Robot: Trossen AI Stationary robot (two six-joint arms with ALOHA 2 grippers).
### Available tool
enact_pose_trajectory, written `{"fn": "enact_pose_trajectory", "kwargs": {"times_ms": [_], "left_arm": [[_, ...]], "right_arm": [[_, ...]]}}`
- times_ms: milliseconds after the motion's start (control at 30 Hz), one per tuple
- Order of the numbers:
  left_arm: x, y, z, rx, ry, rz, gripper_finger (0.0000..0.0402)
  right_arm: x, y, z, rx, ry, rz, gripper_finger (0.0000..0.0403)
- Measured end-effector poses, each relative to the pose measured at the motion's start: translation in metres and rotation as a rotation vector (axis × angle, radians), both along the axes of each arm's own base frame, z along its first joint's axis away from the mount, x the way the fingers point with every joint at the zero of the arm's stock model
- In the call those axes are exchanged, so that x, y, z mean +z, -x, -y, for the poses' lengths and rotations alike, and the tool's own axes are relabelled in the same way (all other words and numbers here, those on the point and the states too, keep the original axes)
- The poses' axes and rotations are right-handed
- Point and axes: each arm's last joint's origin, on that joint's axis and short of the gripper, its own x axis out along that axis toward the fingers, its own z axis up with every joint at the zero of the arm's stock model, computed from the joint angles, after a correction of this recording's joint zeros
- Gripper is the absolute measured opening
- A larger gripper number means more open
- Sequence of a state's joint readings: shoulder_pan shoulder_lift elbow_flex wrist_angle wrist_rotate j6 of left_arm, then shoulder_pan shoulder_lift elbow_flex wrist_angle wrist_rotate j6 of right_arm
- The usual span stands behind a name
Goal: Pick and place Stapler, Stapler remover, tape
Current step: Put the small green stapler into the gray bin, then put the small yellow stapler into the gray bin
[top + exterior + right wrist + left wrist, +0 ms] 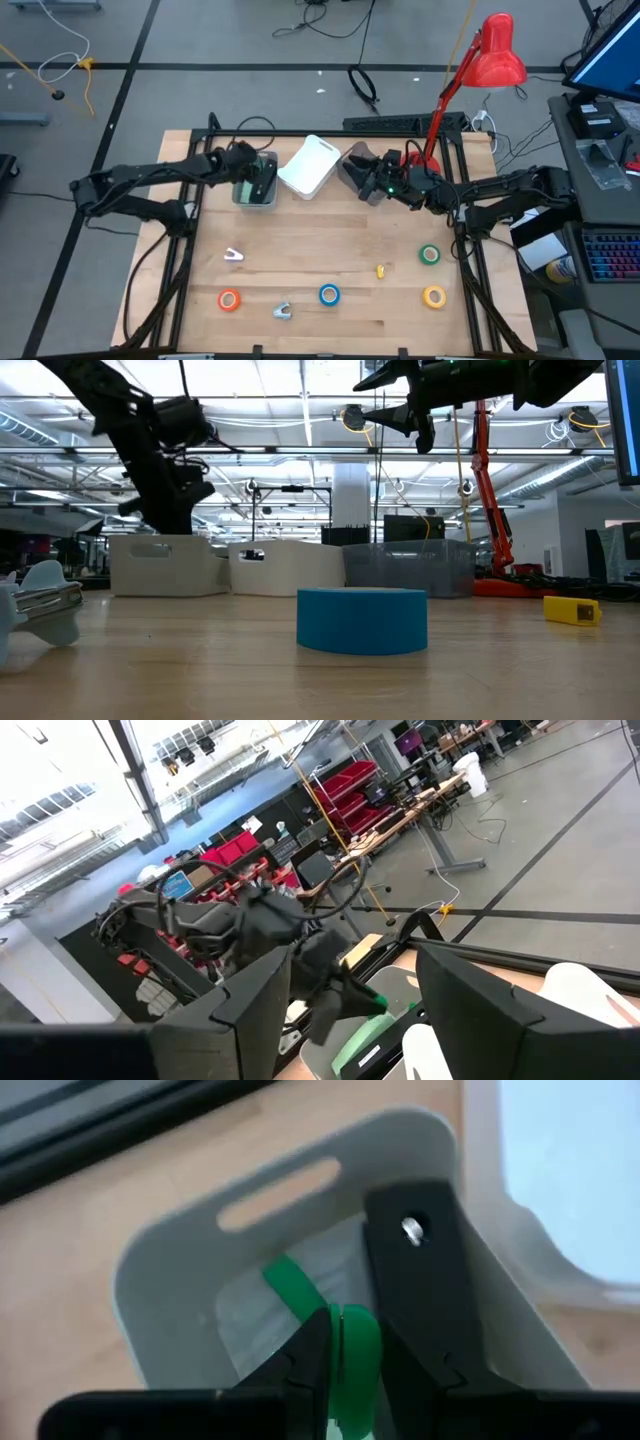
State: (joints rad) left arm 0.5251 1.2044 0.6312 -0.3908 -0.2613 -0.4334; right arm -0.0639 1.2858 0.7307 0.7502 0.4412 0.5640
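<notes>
Tape rolls lying loose on the table (pixel 300 255), four counted from above: orange (pixel 229 299), blue (pixel 329 294), yellow (pixel 434 296), green (pixel 430 255). A fifth, a green roll (pixel 352 1360), is sitting clenched in the left gripper (pixel 345 1370) inside the grey bin (pixel 180 1280); the left wrist view is showing this. Three bins are standing along the far edge: grey, white (pixel 310 165) and dark (pixel 355 168). Two small tools (pixel 233 256) (pixel 283 311) and a yellow piece (pixel 381 270) are lying on the wood. Right gripper (pixel 372 187) is hovering over the dark bin, jaws spread, grasping nothing.
</notes>
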Motion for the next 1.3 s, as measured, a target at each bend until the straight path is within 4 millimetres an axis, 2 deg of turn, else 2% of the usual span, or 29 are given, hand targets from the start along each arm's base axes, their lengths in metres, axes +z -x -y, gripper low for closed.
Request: {"fn": "enact_pose_trajectory", "kwargs": {"times_ms": [233, 700, 1067, 1300], "left_arm": [[-0.009, -0.004, -0.021, 0.001, -0.042, -0.006, 0.0071], [-0.015, -0.006, -0.035, -0.043, -0.068, -0.013, 0.0076], [-0.015, -0.007, -0.035, -0.044, -0.073, -0.008, 0.0177], [-0.009, -0.008, -0.036, -0.043, -0.093, 0.035, 0.0208]], "right_arm": [[0.0, 0.0, 0.0, -0.002, 0.0, 0.0, 0.021], [0.0, 0.0, 0.001, -0.007, -0.001, 0.0, 0.021], [0.0, 0.0, 0.001, -0.005, 0.0, 0.0, 0.021], [0.0, 0.0, 0.0, -0.001, 0.0, -0.001, 0.021]]}}
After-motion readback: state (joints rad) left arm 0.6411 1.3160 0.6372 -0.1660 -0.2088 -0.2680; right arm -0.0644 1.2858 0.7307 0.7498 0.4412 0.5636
